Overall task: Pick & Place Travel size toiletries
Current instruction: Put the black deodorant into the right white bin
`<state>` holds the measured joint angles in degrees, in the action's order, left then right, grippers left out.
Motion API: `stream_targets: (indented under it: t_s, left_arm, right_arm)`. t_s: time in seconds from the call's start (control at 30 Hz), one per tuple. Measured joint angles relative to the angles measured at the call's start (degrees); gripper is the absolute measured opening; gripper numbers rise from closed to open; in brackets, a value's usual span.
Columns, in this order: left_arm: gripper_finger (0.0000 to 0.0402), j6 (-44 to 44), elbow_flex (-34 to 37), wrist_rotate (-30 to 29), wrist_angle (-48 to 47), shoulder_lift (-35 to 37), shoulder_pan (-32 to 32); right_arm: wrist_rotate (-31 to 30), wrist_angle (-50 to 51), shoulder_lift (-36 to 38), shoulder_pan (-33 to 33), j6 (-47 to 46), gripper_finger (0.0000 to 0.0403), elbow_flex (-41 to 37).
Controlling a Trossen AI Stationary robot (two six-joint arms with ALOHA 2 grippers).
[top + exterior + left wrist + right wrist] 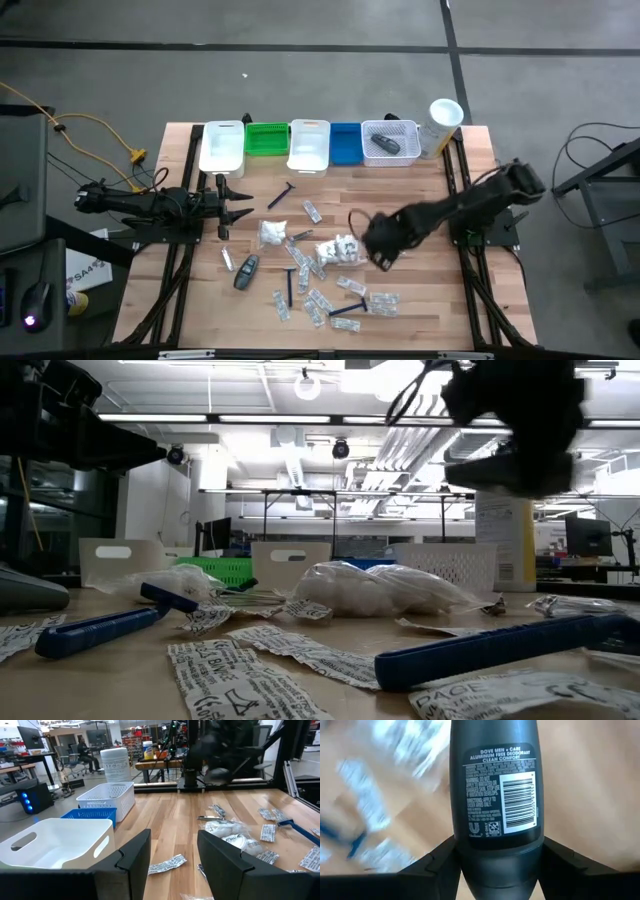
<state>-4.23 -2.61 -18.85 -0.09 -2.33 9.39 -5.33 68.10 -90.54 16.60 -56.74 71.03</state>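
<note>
My right gripper (381, 247) hangs above the table's middle right, shut on a dark grey oval deodorant container (495, 785) with a barcode label. Under and beside it lies a scatter of toiletries: white sachets (335, 250), blue razors (291, 287), another dark grey container (246, 271) lying flat, and a razor (281, 197) nearer the bins. One more dark container (381, 146) lies in the white mesh basket (404, 128). My left gripper (172, 845) waits open at the table's left, pointing level, with nothing between its fingers. My right gripper pinches the container between its two fingers, one on each narrow side (456, 851) at the end below the label. The fingers point down from above. The container reaches on past the fingertips toward the table, lifted clear of it.
Along the far edge stand a white bin (222, 147), a green bin (266, 138), a second white bin (309, 145), a blue bin (346, 143) and the mesh basket. A tall white canister (443, 120) stands at the far right corner.
</note>
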Motion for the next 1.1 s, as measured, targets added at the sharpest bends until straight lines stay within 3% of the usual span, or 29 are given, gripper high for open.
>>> stream_targets:
  t_s: [0.17, 0.53, 0.73, 0.87, 1.1]
  left_arm:
    - [0.0162, 0.0, 0.01, -0.02, 0.02, 0.01, 0.02]
    - [0.0162, 0.01, 0.01, -0.02, 0.02, 0.01, 0.01]
    - [0.0162, 0.0, 0.0, -0.02, 0.01, 0.01, 0.0]
    - [0.0162, 0.0, 0.0, -0.02, 0.0, 0.0, 0.0]
    - [0.0162, 0.02, 0.0, -0.02, 0.02, -0.02, 0.01]
  right_arm:
    - [-8.55, 0.58, 1.28, -9.88, 13.85, 0.0204, 0.04]
    - [-20.07, 0.26, 0.64, -33.79, 44.19, 0.0207, 0.04]
    - [-26.81, -8.17, 0.0, -43.63, 61.45, 0.021, 0.04]
    - [-27.81, -13.16, 0.0, -48.23, 69.57, 0.0211, 0.04]
    - [-24.6, -15.6, 0.0, -52.27, 75.65, 0.0212, 0.04]
